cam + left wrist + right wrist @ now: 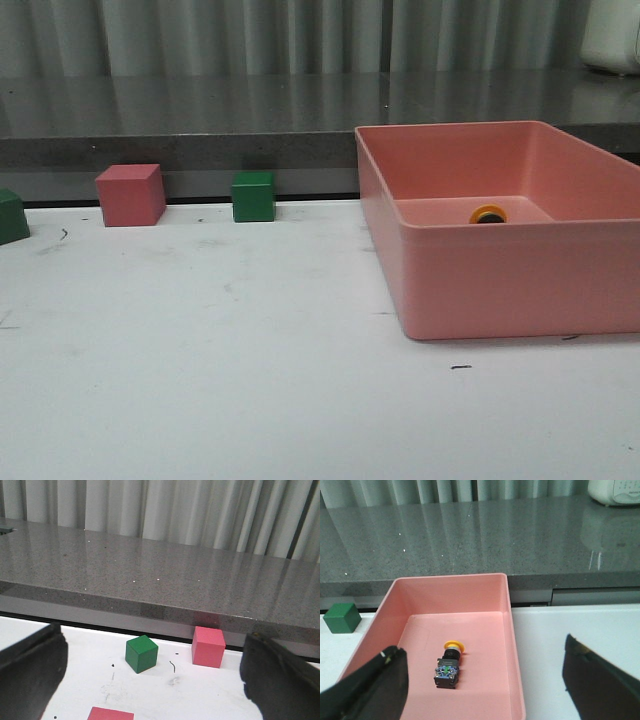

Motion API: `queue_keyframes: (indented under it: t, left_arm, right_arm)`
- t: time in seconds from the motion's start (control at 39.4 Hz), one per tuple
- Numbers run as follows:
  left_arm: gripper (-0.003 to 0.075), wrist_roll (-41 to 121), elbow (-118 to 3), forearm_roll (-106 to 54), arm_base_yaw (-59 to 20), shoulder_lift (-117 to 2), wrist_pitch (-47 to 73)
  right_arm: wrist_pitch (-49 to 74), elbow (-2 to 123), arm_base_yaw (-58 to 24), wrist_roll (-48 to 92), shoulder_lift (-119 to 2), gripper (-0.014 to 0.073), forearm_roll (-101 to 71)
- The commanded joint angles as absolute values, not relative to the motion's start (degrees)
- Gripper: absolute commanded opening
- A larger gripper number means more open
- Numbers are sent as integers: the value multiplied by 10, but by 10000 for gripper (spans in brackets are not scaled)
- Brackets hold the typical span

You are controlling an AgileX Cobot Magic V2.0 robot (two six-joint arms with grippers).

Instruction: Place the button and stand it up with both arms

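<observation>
The button (450,663) lies on its side on the floor of a pink bin (517,675), yellow cap toward the far wall, bluish base toward my right gripper. In the front view only its yellow cap (489,214) shows over the bin's front wall (520,280). My right gripper (482,690) is open and empty, raised short of the bin and facing it, its fingers (375,690) wide apart. My left gripper (150,680) is open and empty above the white table, facing the cubes. Neither arm shows in the front view.
At the table's back edge stand a pink cube (130,195), a green cube (253,196) and another green cube (12,216) at the far left. A grey counter ledge (200,120) runs behind. Another pink block (111,713) lies under the left gripper.
</observation>
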State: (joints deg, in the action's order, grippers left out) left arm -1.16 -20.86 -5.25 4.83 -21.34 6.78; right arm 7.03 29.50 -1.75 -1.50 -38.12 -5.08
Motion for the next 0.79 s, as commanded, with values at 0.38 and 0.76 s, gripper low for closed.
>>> queue_keyframes:
  t: [0.38,0.76]
  left_arm:
    - [672,-14,-228,-55,44,-221,18]
    - [672,-14,-228,-55,44,-221,18]
  right_arm:
    - [154,569,-99,-13,-731,641,-50]
    - [347,774,-122,-114,-939,641,-51]
